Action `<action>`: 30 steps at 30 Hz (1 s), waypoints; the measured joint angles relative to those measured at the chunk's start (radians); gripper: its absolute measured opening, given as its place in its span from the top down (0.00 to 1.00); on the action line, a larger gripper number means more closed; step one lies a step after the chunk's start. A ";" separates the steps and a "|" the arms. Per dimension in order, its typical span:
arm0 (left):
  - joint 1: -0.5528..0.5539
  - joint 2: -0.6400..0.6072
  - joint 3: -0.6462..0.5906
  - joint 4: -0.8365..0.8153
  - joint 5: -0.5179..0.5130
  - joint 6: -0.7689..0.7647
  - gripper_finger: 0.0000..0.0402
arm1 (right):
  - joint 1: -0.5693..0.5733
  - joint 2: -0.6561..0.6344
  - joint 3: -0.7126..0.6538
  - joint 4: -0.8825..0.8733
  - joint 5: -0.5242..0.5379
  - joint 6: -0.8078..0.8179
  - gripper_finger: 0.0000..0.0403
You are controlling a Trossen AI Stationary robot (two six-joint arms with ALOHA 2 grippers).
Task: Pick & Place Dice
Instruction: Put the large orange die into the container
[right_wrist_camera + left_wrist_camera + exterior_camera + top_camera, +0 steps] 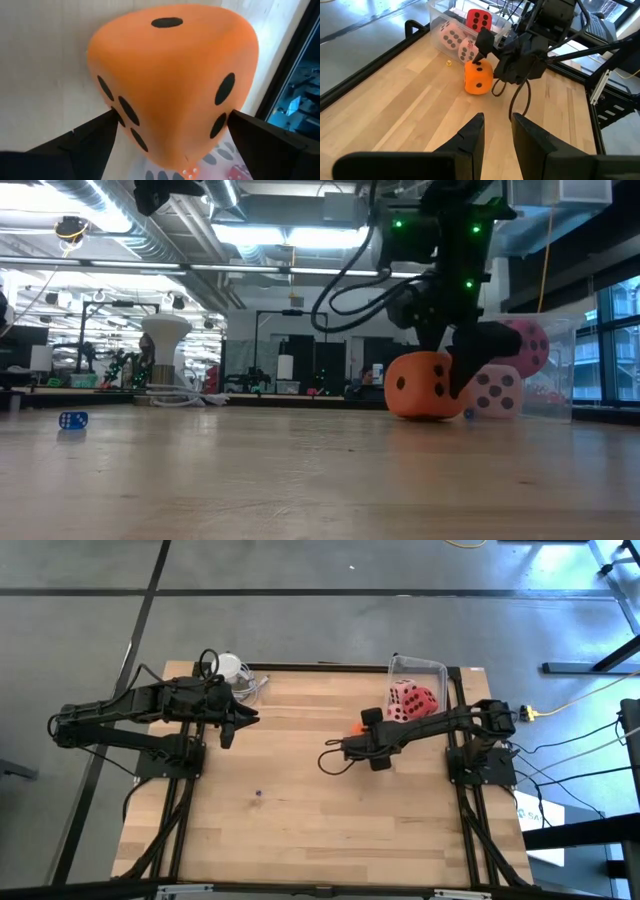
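Note:
The orange die with dark pips rests on the table just in front of a clear bin. The bin holds a red die and pale pink dice. My right gripper comes down on the orange die at a slant, open, with one finger at each of two opposite sides. My left gripper hovers above the table's left half, its fingers a little apart and nothing between them. My right gripper straddles the orange die near its lower half, slanting down from the table's right side. Whether its fingers touch the die, I cannot tell. The die sits on the table.
A tiny blue die lies on the bare wood toward the table's near left. A tiny yellow die lies close to the bin. A white object with cables sits at the far left edge. Black frame rails border the table's sides.

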 joint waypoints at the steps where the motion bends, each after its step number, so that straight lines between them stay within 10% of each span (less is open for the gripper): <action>1: 0.000 0.000 0.000 0.000 0.000 0.000 0.77 | 0.004 0.000 0.004 0.002 -0.003 -0.001 0.08; 30: 0.000 0.040 0.000 0.001 0.009 -0.014 0.77 | 0.029 0.009 0.066 0.301 -0.233 -0.059 0.09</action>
